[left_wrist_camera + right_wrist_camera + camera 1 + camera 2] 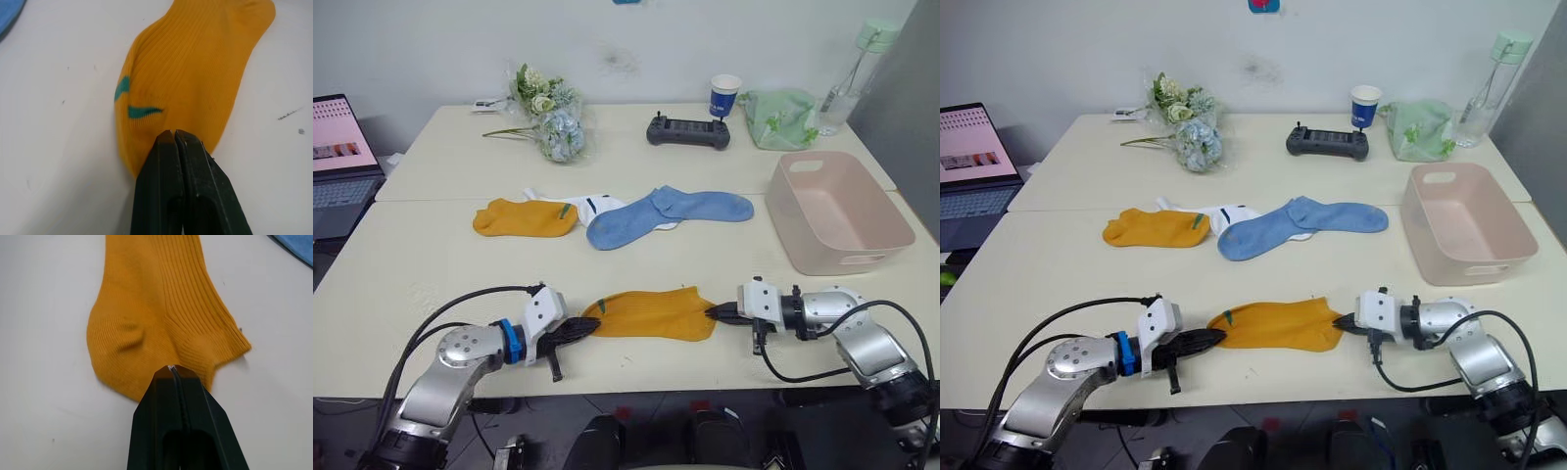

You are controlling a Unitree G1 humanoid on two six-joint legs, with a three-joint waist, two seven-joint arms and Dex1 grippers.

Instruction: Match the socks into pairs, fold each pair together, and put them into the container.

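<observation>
**Yellow sock pinched at both ends near the front edge**

A yellow sock point(654, 313) lay flat by the tabletop's point(401, 284) front edge, the left claw point(579, 328) clamped on one end and the right claw point(717, 314) on the other, probably to keep it taut for folding or moving. Its mate point(524, 217) lay toward the middle beside the white socks point(592, 206) and blue socks point(666, 212). The tub point(803, 250) waited empty at the right edge.
</observation>
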